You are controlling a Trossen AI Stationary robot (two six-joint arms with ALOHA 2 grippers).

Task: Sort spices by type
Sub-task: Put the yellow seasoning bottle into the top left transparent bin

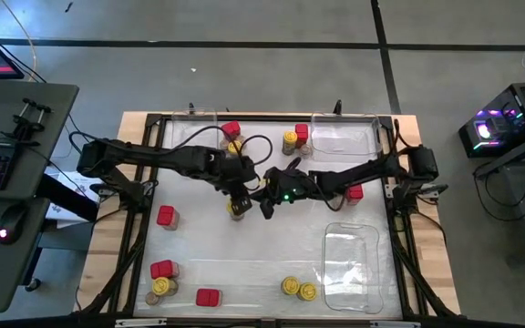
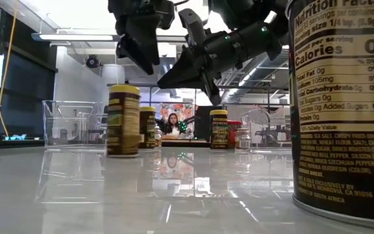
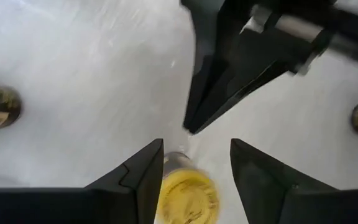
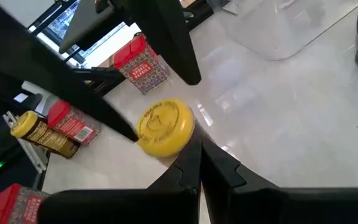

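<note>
Left gripper [image 1: 237, 202] poised mid-table above a yellow-lidded jar [image 1: 237, 210], fingers spread either side, not gripping. Right gripper [image 1: 267, 206] just beside, fingers pressed together, empty.

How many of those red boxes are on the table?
6 red boxes, seen from above: two at top, one right of centre, one at left, two at bottom left. Others may be hidden.

Only readable bit is the dark label of the big round spice jar [image 2: 343, 110] closest to the low camera: "Nutrition Facts", "Calories 0", "Total Fat 0g", "Sodium 105mg" (ingredient print underneath is too tiny).
</note>
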